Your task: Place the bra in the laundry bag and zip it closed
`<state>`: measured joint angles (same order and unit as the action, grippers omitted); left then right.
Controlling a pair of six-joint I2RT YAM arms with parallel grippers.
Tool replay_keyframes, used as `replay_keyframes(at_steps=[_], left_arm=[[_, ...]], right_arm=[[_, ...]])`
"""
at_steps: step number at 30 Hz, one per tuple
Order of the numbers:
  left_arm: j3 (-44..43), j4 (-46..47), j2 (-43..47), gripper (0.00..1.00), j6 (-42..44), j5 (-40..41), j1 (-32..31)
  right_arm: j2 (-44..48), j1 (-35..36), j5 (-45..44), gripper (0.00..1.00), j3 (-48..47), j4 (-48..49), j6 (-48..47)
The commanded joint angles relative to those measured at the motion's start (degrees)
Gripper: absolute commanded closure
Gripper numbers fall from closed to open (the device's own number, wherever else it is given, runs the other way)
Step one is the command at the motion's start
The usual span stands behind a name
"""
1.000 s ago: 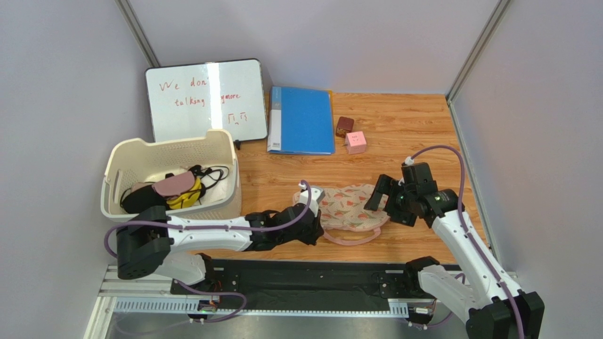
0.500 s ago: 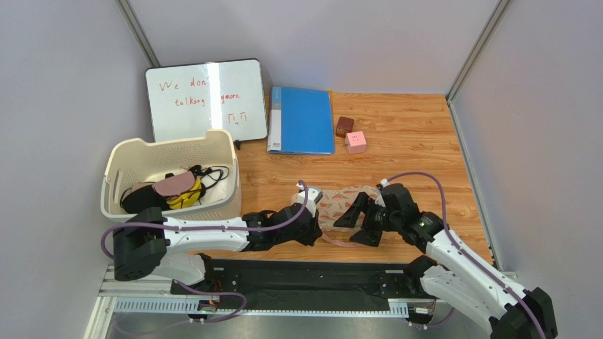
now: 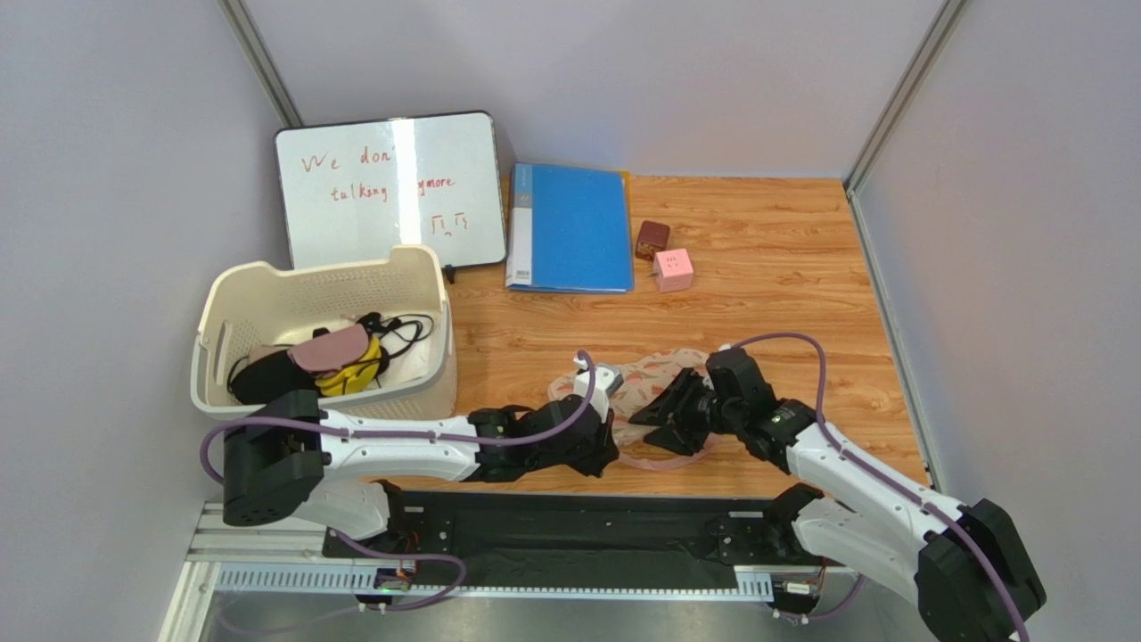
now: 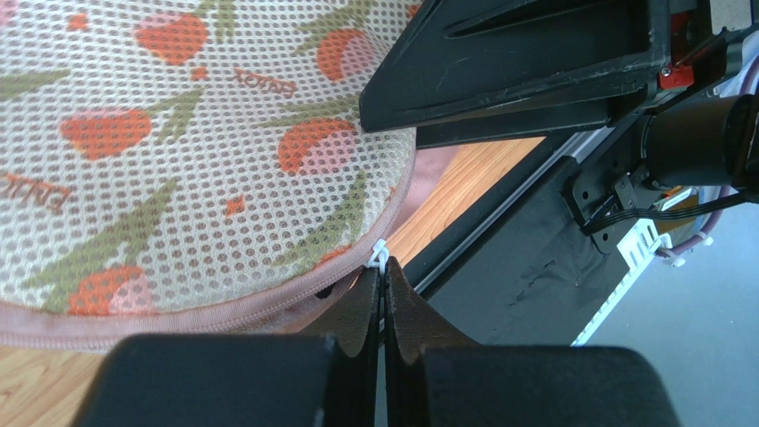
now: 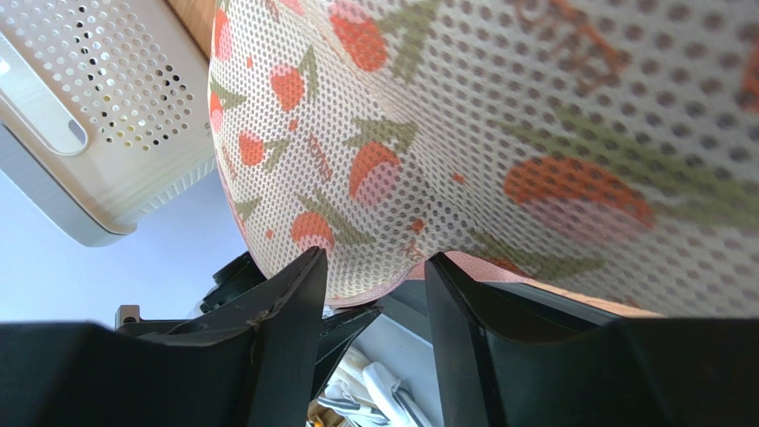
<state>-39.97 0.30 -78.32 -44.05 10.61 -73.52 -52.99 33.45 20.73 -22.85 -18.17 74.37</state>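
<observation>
The laundry bag (image 3: 652,379) lies on the wooden table with its near edge held up, beige mesh with a red-and-green print and pink zip edging (image 4: 205,307). My left gripper (image 4: 383,277) is at its near edge, shut on the small white zip pull (image 4: 379,257). From the right, my right gripper (image 5: 374,267) reaches over the bag (image 5: 499,133) with its jaws half apart, the pink rim between its fingertips. In the top view the two grippers (image 3: 605,431) (image 3: 666,409) sit close together at the bag's near side. The bra is hidden.
A cream plastic basket (image 3: 221,321) holding pink, yellow and black garments stands at the left. A whiteboard (image 3: 389,187), a blue folder (image 3: 572,228) and two small blocks (image 3: 666,257) lie at the back. The black base rail (image 3: 563,528) runs just below the bag.
My right arm has swung left and down onto the bag while its jaws narrowed. My left gripper has barely moved along the bag's near edge, still shut.
</observation>
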Motion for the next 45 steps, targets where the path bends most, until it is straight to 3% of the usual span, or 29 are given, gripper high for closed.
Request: replay_keyframes(at_steps=[1,7,13,21,26,30,33,37,39,42,45], left_arm=[[-2.0,2.9,-0.3,1.00,-1.1,-0.3,-0.5],[-2.1,2.7,-0.3,1.00,-1.1,-0.8,-0.7],[-1.9,2.3,-0.2,1.00,-1.5,-0.5,-0.9],[3.0,-5.2,4.3,1.00,-4.1,4.7,-0.9],[10.2,-11.2,15.0,1.00,-7.6,8.3,0.4],[13.5,-12.5,21.3,1.00,-6.1,7.1,0.9],[10.9,-10.2,19.4,1.00,-3.5,5.3,0.8],[5.2,-5.5,8.8,1.00,-1.4,2.4,0.7],[2.1,-0.7,3.7,1.00,-0.5,0.9,0.8],[-0.9,5.7,-1.8,1.00,-0.9,-0.9,1.2],[-3.6,7.8,-6.4,1.00,-1.2,-3.1,1.8]], right_arm=[[-0.7,0.4,-0.3,0.52,-0.1,4.6,0.0],[-2.2,0.1,-1.0,0.64,0.7,5.5,-1.7],[-4.4,-0.2,-0.3,1.00,-0.2,6.2,-4.8],[-5.6,-8.7,6.4,1.00,-0.4,4.7,-19.3],[-9.6,-16.8,15.3,1.00,-2.2,3.1,-31.4],[-14.5,-16.7,17.4,1.00,-6.1,2.5,-38.2],[-19.6,-14.4,18.5,1.00,-10.4,3.8,-40.0],[-26.4,-9.5,18.6,1.00,-18.3,2.6,-40.7],[-29.4,-8.6,18.3,0.97,-22.6,0.0,-41.4],[-30.7,-8.7,14.0,0.81,-25.9,-6.7,-43.9],[-28.5,-9.7,11.0,0.46,-26.2,-11.0,-45.4]])
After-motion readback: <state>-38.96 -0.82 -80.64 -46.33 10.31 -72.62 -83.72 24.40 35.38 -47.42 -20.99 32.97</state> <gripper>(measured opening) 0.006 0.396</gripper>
